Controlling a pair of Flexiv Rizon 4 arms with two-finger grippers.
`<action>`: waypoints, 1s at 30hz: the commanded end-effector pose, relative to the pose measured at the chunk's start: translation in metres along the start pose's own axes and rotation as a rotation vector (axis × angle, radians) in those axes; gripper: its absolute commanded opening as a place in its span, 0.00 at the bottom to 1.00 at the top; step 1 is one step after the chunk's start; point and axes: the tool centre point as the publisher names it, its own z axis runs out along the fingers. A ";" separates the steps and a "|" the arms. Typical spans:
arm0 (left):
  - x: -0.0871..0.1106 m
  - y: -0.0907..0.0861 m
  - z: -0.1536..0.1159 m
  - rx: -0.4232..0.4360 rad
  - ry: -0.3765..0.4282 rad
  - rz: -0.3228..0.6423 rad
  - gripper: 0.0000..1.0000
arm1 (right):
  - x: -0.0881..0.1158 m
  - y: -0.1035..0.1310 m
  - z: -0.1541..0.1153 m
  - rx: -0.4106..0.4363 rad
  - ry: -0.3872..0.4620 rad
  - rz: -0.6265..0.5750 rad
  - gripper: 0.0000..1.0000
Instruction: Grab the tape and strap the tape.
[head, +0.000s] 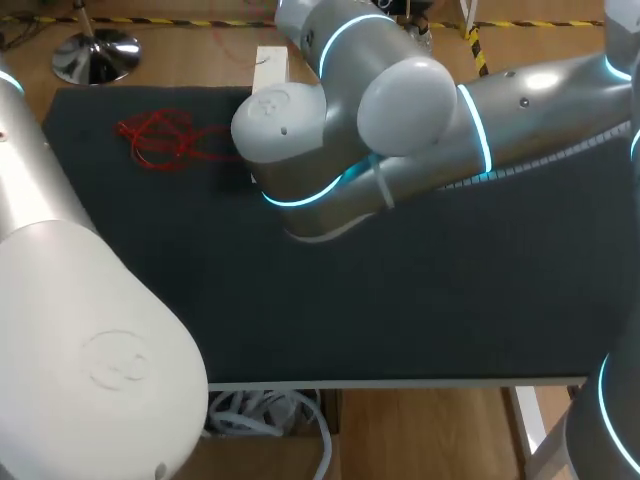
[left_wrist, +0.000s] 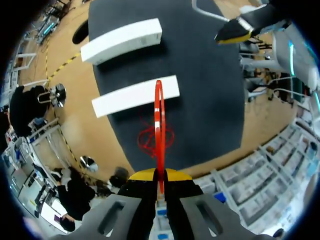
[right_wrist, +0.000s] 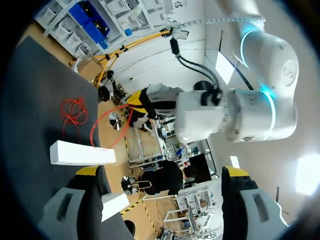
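Observation:
The tape is a thin red strap. One loop of it stands up between the yellow fingertips of my left gripper, which is shut on it above the table. The rest lies as a tangle on the black mat, also seen in the head view as a red tangle at the far left. My right gripper is open and holds nothing. From it the raised red loop shows off to one side, beyond a white block. Both grippers are hidden in the head view.
Two long white blocks lie on the mat beyond the tangle. One block's end shows at the far edge. My right arm crosses over the mat's far middle, and my left arm fills the near left.

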 end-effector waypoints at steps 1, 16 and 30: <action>-0.022 0.020 0.024 -0.067 0.235 -0.039 0.00 | -0.002 0.000 -0.001 0.000 0.007 -0.002 1.00; -0.021 0.080 0.074 -0.152 0.506 0.020 0.00 | -0.002 0.000 -0.001 0.000 0.007 -0.002 1.00; -0.017 0.083 0.084 -0.105 0.489 -0.008 1.00 | -0.002 0.000 -0.001 0.000 0.007 -0.002 1.00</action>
